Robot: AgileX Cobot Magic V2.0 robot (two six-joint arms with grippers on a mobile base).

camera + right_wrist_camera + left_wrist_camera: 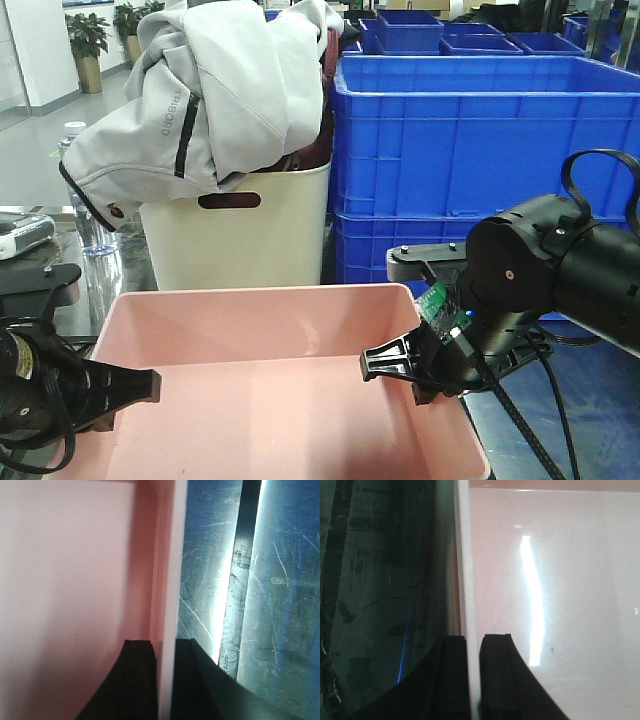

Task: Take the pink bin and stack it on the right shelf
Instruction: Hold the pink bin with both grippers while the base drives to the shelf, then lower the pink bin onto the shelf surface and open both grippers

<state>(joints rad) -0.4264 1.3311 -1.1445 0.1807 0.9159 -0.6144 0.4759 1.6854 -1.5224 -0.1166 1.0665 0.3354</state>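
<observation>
Clamping opposite side rims of the pink bin point(270, 410), the left gripper point(473, 645) and right gripper point(165, 647) each pinch a wall between closed fingers, with the scratched, tape-marked steel shelf surface point(280, 580) lying just outside each claw's outer finger.

The pink bin point(270, 400) fills 6 o'clock. The left gripper point(130, 392) pinches its wall at 8 o'clock, the right gripper point(400, 372) at 5. A basket point(235, 235) under a jacket point(220, 90) sits at 11, with blue crates point(480, 130) at 2.
</observation>
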